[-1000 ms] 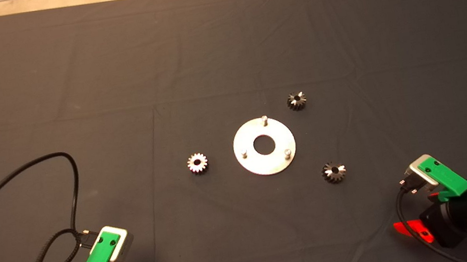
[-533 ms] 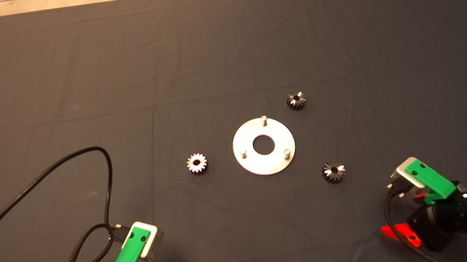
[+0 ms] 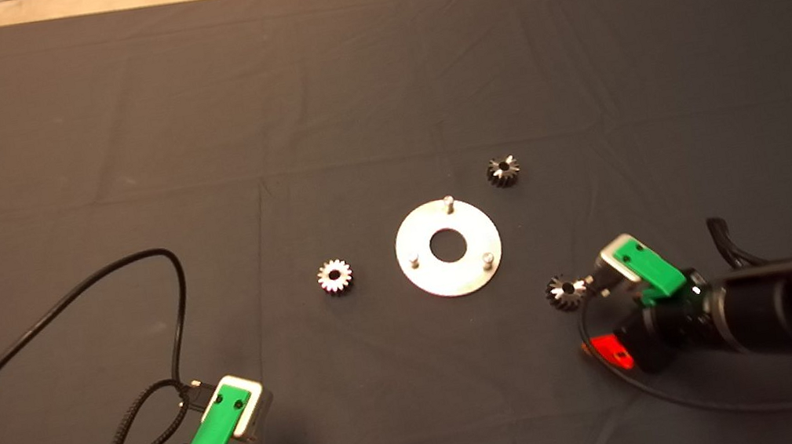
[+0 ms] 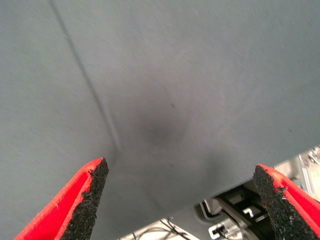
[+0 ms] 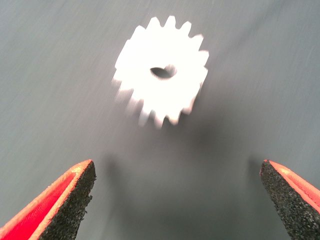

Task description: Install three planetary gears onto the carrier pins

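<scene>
A dark mat (image 3: 374, 82) covers the table, with bare floor showing past its far edge and far left corner. Near the mat's centre lies a flat silver round plate (image 3: 424, 276) with a large central hole. Three carrier pins (image 3: 448, 203) rise from it, all bare.

Three planetary gears lie loose on the mat around the plate, none touching it. A silvery left gear (image 3: 335, 276) sits just beside the plate's left edge. A dark far gear (image 3: 503, 171) sits just past the plate's far right edge. A dark near gear (image 3: 566, 292) sits to the plate's near right.

The right gripper (image 5: 177, 200) reaches in from the right edge, right beside the near gear. In the right wrist view its red fingers (image 5: 65, 200) are spread wide and empty, with the near gear (image 5: 161, 70) lying ahead of the gap, apparently not yet between the pads. Its cable loops past the front of its fingers and along its near side.

The left gripper (image 4: 182, 200) waits at the lower left edge, well apart from everything, fingers part open over bare mat. Its black cable (image 3: 96, 285) arcs across the left mat.

The far half of the mat is open.
</scene>
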### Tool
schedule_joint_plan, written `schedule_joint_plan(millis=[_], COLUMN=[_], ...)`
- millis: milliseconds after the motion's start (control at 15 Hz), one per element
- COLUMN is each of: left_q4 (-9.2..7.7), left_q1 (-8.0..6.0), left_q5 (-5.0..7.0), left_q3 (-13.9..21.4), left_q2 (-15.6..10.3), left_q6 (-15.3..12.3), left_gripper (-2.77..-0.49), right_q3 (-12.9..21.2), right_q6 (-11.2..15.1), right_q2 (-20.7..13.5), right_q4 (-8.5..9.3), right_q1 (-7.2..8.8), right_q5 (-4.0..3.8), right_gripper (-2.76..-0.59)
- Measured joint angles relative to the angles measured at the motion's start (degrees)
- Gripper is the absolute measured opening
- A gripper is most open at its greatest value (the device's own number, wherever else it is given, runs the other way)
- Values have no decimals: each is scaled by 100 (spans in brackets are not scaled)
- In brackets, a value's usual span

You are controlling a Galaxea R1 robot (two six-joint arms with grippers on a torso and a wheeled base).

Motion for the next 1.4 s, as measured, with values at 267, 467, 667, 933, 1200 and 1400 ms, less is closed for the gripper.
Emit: schedule_joint_plan(millis=[267, 467, 667, 933, 1200, 1400], left_q4=[38, 98, 134, 141, 145, 150], left_q1=[0, 0, 0, 0, 0, 0], left_q5=[41, 55, 60, 60, 66, 66], left_q3=[0, 0, 0, 0, 0, 0], left_q2=[-10, -7, -10, -10, -5, -5], left_q6=[-1, -1, -1, -1, -1, -7], left_gripper=[-120, -120, -120, -120, -120, -120], right_q3=[-454, -492, -534, -547, -548, -548], right_q6=[-362, -406, -418, -417, -401, -356], right_q2=[305, 353, 385, 434, 469, 479], right_q4=[10, 24, 24, 27, 27, 27], right_q1=[177, 203, 206, 205, 207, 207], right_q5=[4, 0, -1, -1, 75, 104], right_gripper=[-89, -89, -89, -96, -112, -135])
